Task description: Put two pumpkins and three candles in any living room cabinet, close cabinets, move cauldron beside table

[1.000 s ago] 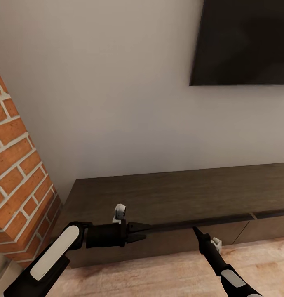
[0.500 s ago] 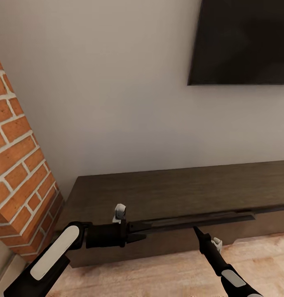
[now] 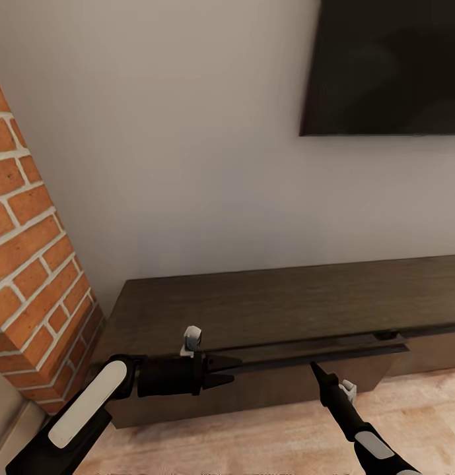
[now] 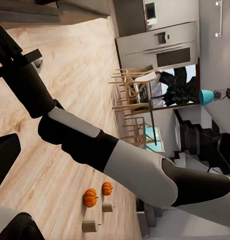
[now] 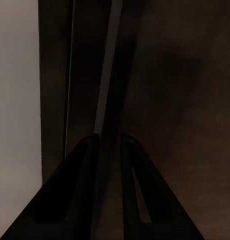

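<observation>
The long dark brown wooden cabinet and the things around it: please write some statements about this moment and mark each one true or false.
1. The top drawer of the long dark brown wooden cabinet stands slightly open. True.
2. The right gripper is at the drawer's upper front edge. True.
3. A red brick column stands at the cabinet's right end. False: it stands at the left end.
4. Two small orange ribbed pumpkins lie on the cabinet top. False: they lie on the pale wooden floor, beside two short beige candles.
5. The black flat screen hangs on the wall above the cabinet. True.
</observation>
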`<state>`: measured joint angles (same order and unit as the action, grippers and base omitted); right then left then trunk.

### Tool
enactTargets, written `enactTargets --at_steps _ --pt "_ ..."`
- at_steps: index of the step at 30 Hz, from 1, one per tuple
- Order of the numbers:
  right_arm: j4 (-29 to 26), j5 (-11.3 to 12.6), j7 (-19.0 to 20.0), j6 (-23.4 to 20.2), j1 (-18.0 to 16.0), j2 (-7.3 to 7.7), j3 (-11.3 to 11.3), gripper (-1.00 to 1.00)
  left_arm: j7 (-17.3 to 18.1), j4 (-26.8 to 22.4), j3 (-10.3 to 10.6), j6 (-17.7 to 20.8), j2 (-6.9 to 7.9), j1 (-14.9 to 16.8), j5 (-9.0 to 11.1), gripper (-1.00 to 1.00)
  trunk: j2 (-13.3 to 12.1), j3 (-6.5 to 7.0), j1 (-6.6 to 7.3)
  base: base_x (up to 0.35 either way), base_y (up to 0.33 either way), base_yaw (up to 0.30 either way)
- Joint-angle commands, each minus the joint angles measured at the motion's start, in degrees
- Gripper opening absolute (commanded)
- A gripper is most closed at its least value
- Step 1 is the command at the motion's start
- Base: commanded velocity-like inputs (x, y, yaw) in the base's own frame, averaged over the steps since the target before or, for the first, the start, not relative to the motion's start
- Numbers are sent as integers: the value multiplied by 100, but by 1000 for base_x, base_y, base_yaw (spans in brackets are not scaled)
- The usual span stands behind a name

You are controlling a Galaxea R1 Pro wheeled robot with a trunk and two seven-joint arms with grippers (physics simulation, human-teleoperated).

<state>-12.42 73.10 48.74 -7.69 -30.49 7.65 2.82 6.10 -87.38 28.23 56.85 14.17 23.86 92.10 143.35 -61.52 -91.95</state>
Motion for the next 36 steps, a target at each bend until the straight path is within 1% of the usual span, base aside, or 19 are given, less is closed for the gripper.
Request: enactTargets --at_steps 1,36 --pt "3 20 3 -57 -1 -1 35 -100 58 1 3 2 5 4 -52 100 2 -5 2 -94 0 0" --pt "3 29 12 -59 -1 0 35 -100 58 1 4 2 1 4 -69 100 2 -5 2 -102 0 0"
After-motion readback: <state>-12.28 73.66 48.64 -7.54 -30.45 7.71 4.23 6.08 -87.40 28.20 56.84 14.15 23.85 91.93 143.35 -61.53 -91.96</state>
